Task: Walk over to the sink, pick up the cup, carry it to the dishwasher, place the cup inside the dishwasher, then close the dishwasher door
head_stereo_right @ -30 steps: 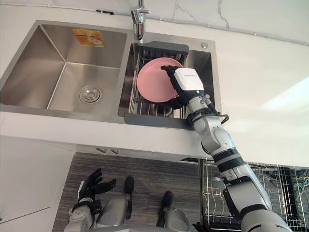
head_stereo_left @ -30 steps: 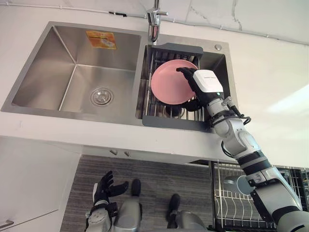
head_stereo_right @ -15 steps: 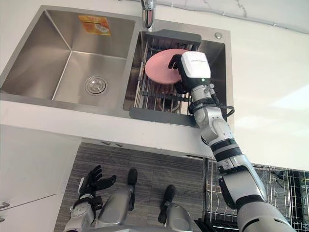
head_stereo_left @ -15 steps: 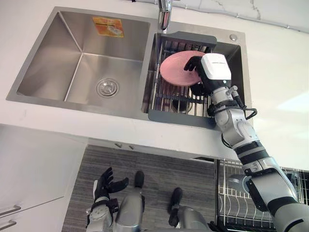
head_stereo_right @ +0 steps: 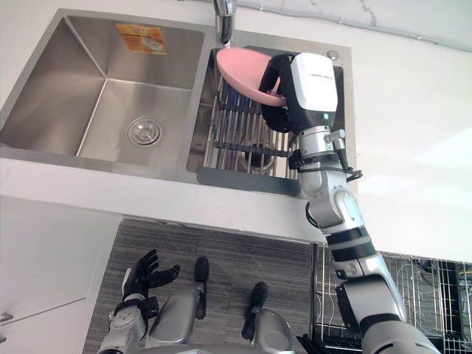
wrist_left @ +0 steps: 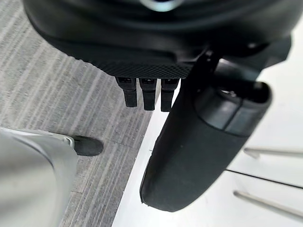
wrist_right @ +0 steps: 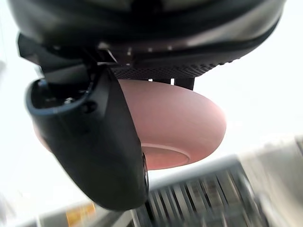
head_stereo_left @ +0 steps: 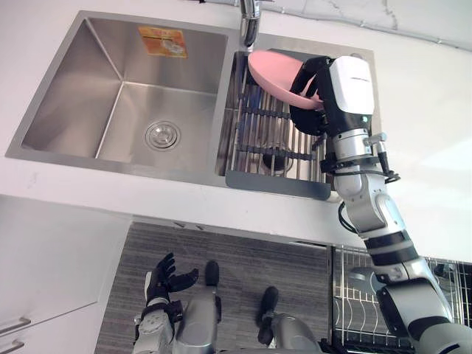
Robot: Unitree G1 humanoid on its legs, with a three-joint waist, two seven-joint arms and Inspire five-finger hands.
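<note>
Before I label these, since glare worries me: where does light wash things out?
Left eye view: a bright patch glares on the white counter right of the sink; the pink dish in the right hand is evenly lit. Right wrist view: backdrop behind it washed white.

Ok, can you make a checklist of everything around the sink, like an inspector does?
Surface: white counter with a steel double sink; drain in the left basin.
Job's things: pink bowl, tilted, held over the sink rack in the right basin.
Clutter: orange sticker on the left basin's back wall.
Hands: right hand curled round the pink bowl; left hand open, low over the floor.
Cables: black one at the right wrist, wires behind the dish rack.
Surroundings: faucet behind the sink, grey floor, white cabinet, wire dish rack low on the right, probably the dishwasher's.
</note>
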